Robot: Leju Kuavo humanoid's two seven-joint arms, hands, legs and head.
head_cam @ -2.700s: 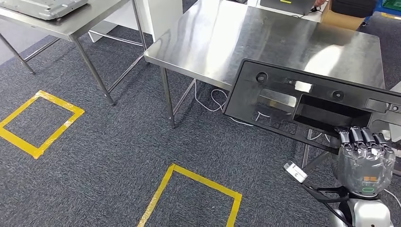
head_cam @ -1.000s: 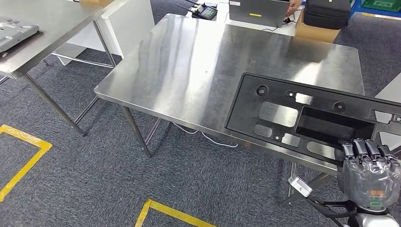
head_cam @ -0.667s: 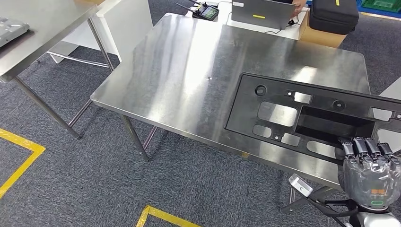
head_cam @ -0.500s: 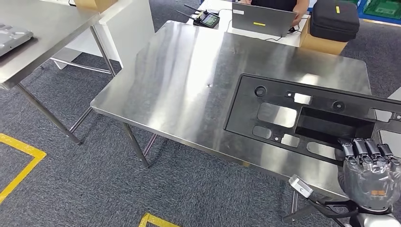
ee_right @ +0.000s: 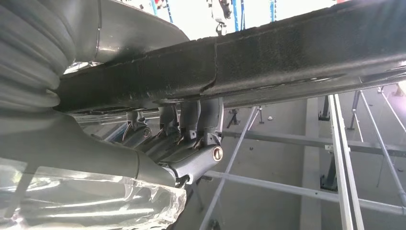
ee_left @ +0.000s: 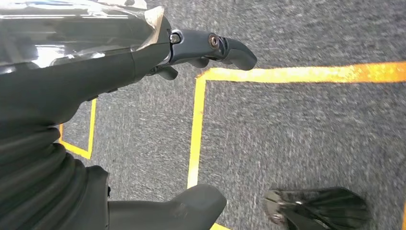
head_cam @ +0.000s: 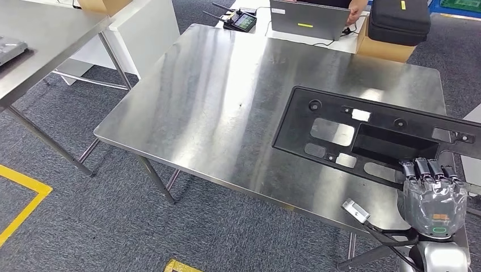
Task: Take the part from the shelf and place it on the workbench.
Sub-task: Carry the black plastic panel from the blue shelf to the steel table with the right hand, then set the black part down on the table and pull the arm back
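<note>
The black plastic part (head_cam: 368, 136), a long flat panel pierced with rectangular and round cut-outs and a deeper recess near its middle, was held over the right side of the steel worktop (head_cam: 227, 102). Whether it touched the steel or hung just above it could not be told from the head view. Its near long edge sat in the grasp of the right robot hand (head_cam: 432, 190), whose dark fingers (head_cam: 422, 169) hooked over the rim from below while the grey, film-wrapped back of the hand faced the camera. In the right wrist view the same part (ee_right: 287, 57) ran as a dark bar across the picture, with the right robot hand (ee_right: 177, 139) beneath it and its fingers (ee_right: 191, 120) curled against the part's upper face. The far right end of the part reached past the right edge of the head view.

The left robot hand (ee_left: 143, 52) was seen in the left wrist view over grey carpet (ee_left: 297, 134) crossed by yellow tape lines (ee_left: 196, 129). It held nothing, its dark fingers (ee_left: 215, 45) loosely bent and well apart from the thumb (ee_left: 191, 206).

Beyond the worktop's far edge stood a grey laptop (head_cam: 309, 20), a black case (head_cam: 400, 20) on a cardboard box (head_cam: 385, 50), and a small handheld controller (head_cam: 241, 21). A person's hand (head_cam: 357, 8) rested by the laptop. To the left stood a second steel table (head_cam: 45, 51).
</note>
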